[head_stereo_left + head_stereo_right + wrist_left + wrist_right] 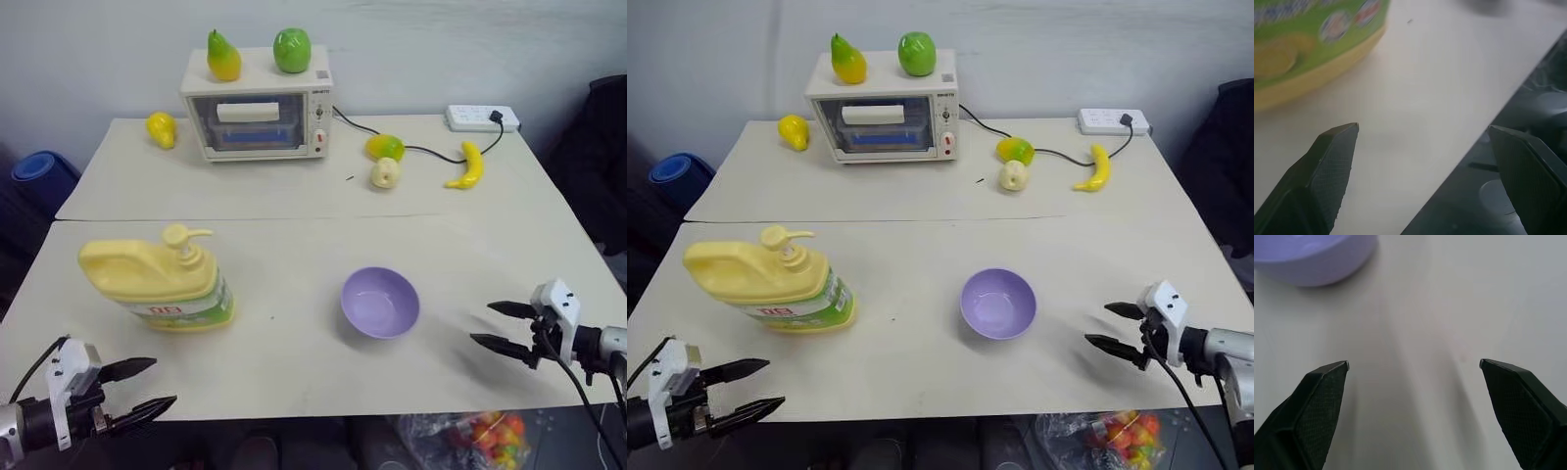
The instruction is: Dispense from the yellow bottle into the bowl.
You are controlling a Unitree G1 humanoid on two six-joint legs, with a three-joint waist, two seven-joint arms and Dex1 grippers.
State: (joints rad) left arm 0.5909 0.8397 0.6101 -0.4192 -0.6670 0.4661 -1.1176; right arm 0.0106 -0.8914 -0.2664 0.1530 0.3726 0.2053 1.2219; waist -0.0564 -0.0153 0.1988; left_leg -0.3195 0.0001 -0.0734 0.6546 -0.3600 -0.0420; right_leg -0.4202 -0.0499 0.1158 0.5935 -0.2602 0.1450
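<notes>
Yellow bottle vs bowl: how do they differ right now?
The yellow bottle is squat, pale yellow and closed by a pump top; the bowl is lavender, open and empty. The bottle is bigger and carries a green label; the bowl is plain. Both stand upright on the table, apart, untouched.

The room has soft, even light from above, and the table [294, 284] looks pale without glare. The bowl [380, 303] and the yellow bottle [157, 279] throw only faint, short shadows. In the left wrist view the bottle's label is blurred, out of focus. The bowl in the right wrist view is also soft.
</notes>
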